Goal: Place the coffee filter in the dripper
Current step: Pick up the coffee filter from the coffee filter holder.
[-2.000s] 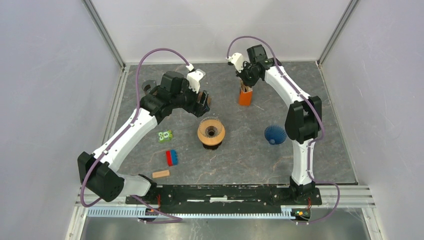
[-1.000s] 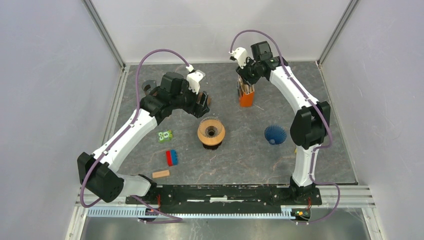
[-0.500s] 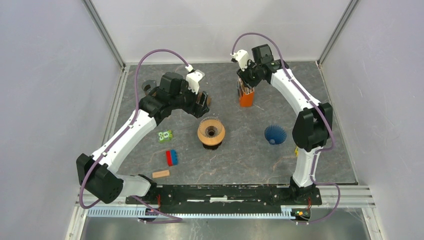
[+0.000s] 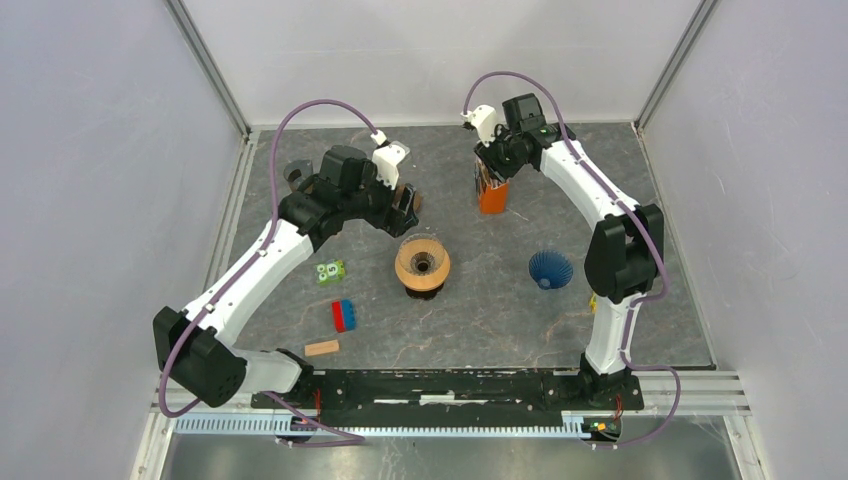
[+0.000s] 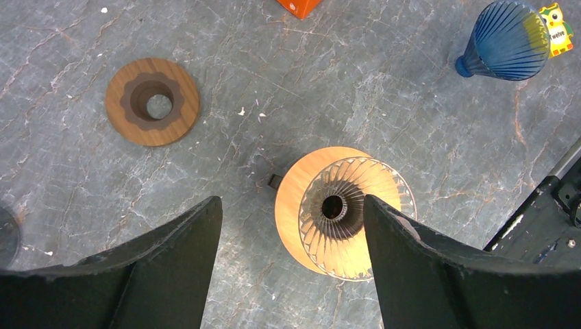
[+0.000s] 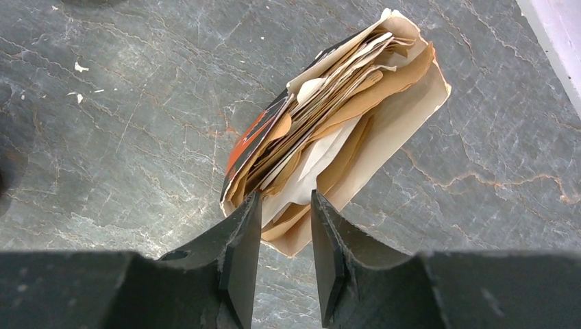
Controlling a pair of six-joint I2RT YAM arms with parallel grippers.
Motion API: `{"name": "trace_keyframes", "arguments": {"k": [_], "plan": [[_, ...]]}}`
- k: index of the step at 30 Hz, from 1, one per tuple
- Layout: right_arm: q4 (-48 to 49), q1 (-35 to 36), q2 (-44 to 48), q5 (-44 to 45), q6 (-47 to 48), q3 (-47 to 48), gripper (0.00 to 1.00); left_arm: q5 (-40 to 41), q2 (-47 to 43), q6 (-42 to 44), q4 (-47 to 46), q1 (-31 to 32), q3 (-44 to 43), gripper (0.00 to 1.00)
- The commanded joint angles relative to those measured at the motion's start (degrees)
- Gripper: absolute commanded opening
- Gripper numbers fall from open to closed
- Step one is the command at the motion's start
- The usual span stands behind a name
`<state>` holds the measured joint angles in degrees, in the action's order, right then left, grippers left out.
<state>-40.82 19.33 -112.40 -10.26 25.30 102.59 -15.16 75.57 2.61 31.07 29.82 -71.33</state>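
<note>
Right gripper (image 6: pixel 284 226) has edged back over the filters (image 6: pixel 329 116) in the upper-centre box (image 4: pixel 491 197) — narrow gap, straddling paper edges, nothing pinched yet — left gripper (image 5: pixel 291 205) wide open, empty, above the dripper (image 5: pixel 346 212) mid-frame.

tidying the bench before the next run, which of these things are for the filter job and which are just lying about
For the job:
- dripper
- paper filters, stacked in the orange box
- right tool, open over that stack

Just lying about:
- blue ribbed cone
- wooden ring
- green card
- blue and red block
- wooden block
- owl card
</note>
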Motion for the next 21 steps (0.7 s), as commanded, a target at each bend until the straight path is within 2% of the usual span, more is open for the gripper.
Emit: {"name": "trace_keyframes", "arguments": {"k": [1,11,17,21], "plan": [[1.8,-0.3,-0.7,1.3,-0.2,1.5,0.38,-0.8,-1.8,-0.7,-2.6,0.1,0.0,0.82],[2.0,-0.3,-1.8,1.0,-0.2,2.4,0.24,-0.7,-1.6,-0.6,-2.8,0.1,0.4,0.82],[3.0,-0.4,-1.3,-0.2,-1.3,2.7,0.1,-0.3,-2.0,-0.3,-2.9,0.1,0.6,0.82],[3.9,-0.4,0.1,-0.6,-2.0,3.0,0.04,-0.3,-2.1,-0.2,-2.9,0.1,0.7,0.82]]}}
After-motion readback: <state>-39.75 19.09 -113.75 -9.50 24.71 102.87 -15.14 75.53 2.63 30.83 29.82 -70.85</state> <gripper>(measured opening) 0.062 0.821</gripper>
